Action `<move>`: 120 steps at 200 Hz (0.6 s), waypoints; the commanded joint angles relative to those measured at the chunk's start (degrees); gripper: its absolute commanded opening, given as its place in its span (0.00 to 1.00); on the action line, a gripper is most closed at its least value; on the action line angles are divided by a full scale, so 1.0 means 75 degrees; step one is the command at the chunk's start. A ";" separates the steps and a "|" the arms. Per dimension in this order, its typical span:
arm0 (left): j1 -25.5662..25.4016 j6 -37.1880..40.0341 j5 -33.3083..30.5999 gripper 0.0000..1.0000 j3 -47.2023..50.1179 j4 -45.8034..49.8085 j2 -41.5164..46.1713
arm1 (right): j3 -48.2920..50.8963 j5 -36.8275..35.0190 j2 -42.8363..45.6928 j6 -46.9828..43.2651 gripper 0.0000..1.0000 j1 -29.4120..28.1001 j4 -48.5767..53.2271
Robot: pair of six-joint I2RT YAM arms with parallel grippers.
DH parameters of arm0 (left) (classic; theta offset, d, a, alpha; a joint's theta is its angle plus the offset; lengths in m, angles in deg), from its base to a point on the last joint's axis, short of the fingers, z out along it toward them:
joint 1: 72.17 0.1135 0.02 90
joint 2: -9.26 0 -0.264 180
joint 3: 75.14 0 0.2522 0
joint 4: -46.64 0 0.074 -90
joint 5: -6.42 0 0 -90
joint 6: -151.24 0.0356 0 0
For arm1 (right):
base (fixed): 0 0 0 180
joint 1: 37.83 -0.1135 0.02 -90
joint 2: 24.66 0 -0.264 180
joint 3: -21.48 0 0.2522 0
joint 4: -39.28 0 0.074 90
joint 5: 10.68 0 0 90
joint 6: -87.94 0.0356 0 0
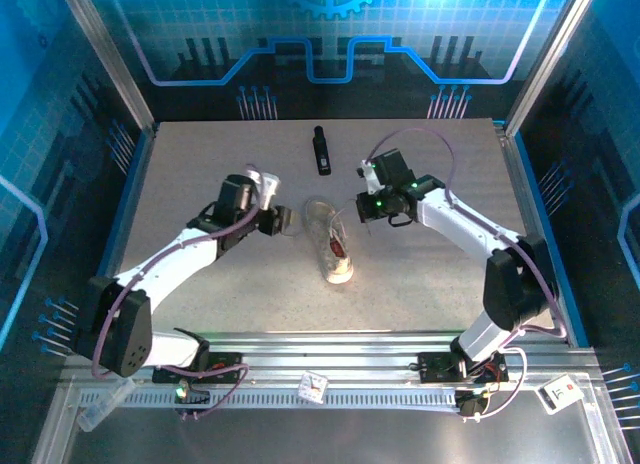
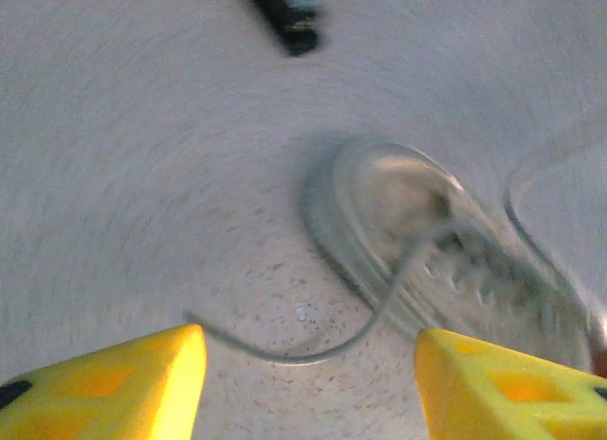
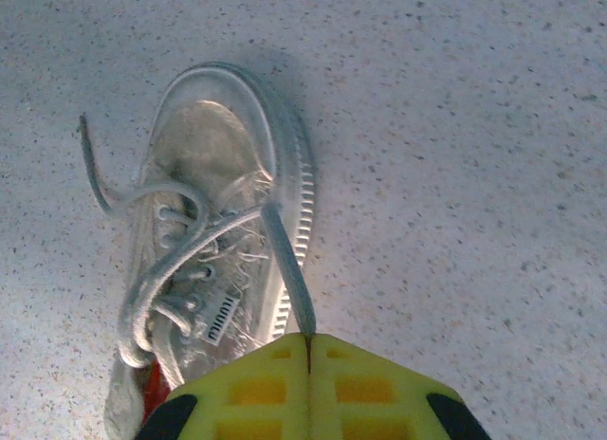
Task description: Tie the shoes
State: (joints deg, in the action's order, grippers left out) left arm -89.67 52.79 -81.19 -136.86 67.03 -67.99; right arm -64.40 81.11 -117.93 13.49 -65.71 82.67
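The small off-white sneaker (image 1: 335, 246) lies mid-table, toe pointing away from the arm bases, red lining (image 3: 155, 391) showing at its heel. My right gripper (image 3: 308, 340) is shut on one lace (image 3: 287, 269), which runs slack from the eyelets to the closed yellow fingertips. It hovers just right of the shoe (image 3: 223, 231). My left gripper (image 2: 308, 364) is open, well above the table left of the blurred shoe (image 2: 446, 250). The other lace (image 2: 313, 350) curves loose on the table, seen between its yellow fingers (image 2: 123, 388), untouched.
A slim black bar-shaped object (image 1: 321, 150) lies on the table behind the shoe, also at the top of the left wrist view (image 2: 285, 13). Blue panel walls enclose the speckled table (image 1: 200, 184) on three sides.
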 commanded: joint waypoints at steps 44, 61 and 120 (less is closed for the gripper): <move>0.0141 -0.7618 0.0869 0.53 0.0745 -0.0459 -0.1019 | -0.0364 0.0196 -0.0466 -0.0203 0.00 -0.0436 0.0326; 0.0110 -0.8169 0.1101 0.51 0.0619 -0.0603 -0.1479 | -0.0283 0.0198 -0.0425 -0.0211 0.00 -0.0455 0.0336; -0.0495 -0.9408 0.0686 0.46 0.0260 -0.0837 -0.2211 | -0.0033 0.0176 -0.0290 -0.0239 0.00 -0.0455 0.0207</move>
State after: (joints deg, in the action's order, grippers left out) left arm -91.92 -10.88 -75.75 -132.32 61.85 -82.39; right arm -65.23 81.50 -121.17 12.84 -68.44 83.65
